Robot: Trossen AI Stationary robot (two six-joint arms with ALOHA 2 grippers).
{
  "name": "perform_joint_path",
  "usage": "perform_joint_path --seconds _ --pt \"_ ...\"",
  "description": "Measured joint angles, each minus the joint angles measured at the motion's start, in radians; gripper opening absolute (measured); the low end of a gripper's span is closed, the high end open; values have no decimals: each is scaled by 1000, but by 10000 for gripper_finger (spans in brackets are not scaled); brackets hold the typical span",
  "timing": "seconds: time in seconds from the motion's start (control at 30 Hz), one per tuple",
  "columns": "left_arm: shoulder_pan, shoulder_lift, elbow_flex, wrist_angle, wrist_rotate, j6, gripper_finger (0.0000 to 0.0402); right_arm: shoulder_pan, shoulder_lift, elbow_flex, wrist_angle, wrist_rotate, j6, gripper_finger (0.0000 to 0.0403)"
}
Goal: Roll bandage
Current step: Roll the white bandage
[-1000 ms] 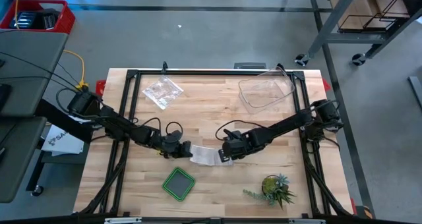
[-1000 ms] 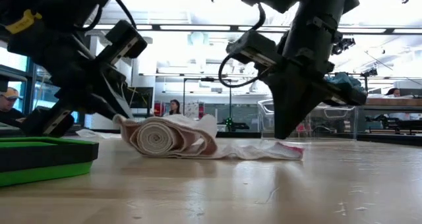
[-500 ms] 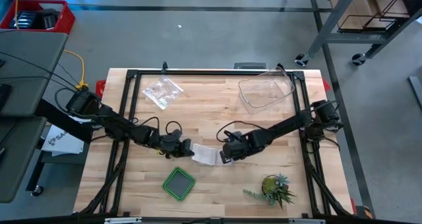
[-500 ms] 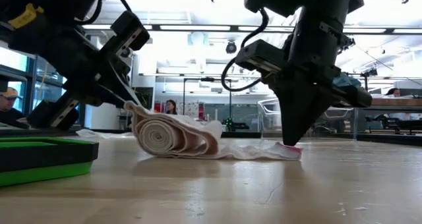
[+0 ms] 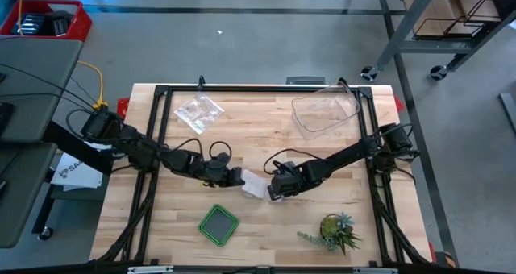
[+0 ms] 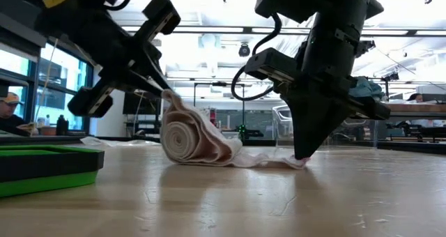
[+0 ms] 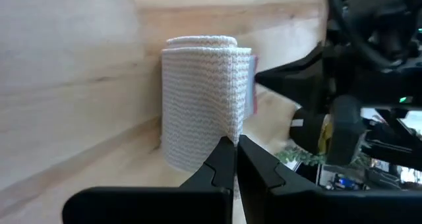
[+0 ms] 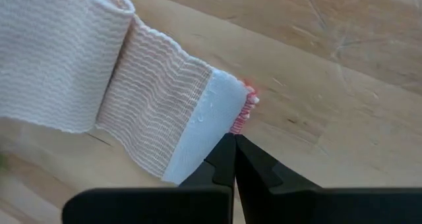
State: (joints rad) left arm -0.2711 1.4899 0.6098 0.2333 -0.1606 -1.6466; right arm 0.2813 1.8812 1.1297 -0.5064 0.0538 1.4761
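Note:
The bandage [image 5: 255, 184] is a white-and-pink gauze roll [image 6: 185, 136] lying on its side at the table's middle. A short flat tail [image 6: 268, 160] runs along the wood toward the table's right. My left gripper [image 6: 164, 92] is shut at the roll's top on its left side, slanting down. My right gripper [image 6: 301, 153] is shut and points steeply down onto the tail's end. The left wrist view shows the roll [image 7: 201, 99] just past my shut fingertips. The right wrist view shows the tail's white end patch [image 8: 208, 115]. My left gripper pinches a raised flap of the roll's outer layer [image 6: 171, 100] at its fingertips. It comes slanting down from the table's left. The roll rests on the table below, and the flap is drawn up to the tips. My right gripper presses its shut fingertips [image 8: 227, 151] down on the near edge of the tail's white end patch [image 8: 217, 128], from above. The tail lies flat on the wood under them.
A green tray [image 5: 218, 224] lies near the front edge, left of centre, and a small plant [image 5: 339, 230] stands at the front right. At the back are a clear tub [image 5: 324, 113] and a crinkly plastic bag [image 5: 197, 111]. A person [image 6: 10, 110] sits beyond the table.
My left gripper has risen and moved toward the table's right, carrying the outer flap with it. The roll has turned over toward my right gripper and stands taller. The flat tail between them has grown shorter, and its end stays pinned.

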Motion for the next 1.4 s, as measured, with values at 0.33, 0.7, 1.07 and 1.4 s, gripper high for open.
perform_joint_path --seconds 0.33,0.7,1.07,1.4 --pt "4 1 3 -3 -23 -3 0 0 20 0 43 6 8 0" --pt "4 1 3 3 -41 -8 0 2 15 39 -47 19 -20 0" --pt "4 33 57 -13 -39 45 0 19 7 41 -50 6 -36 0" --pt "14 184 151 54 54 88 4 6 -59 42 -82 72 -37 0"
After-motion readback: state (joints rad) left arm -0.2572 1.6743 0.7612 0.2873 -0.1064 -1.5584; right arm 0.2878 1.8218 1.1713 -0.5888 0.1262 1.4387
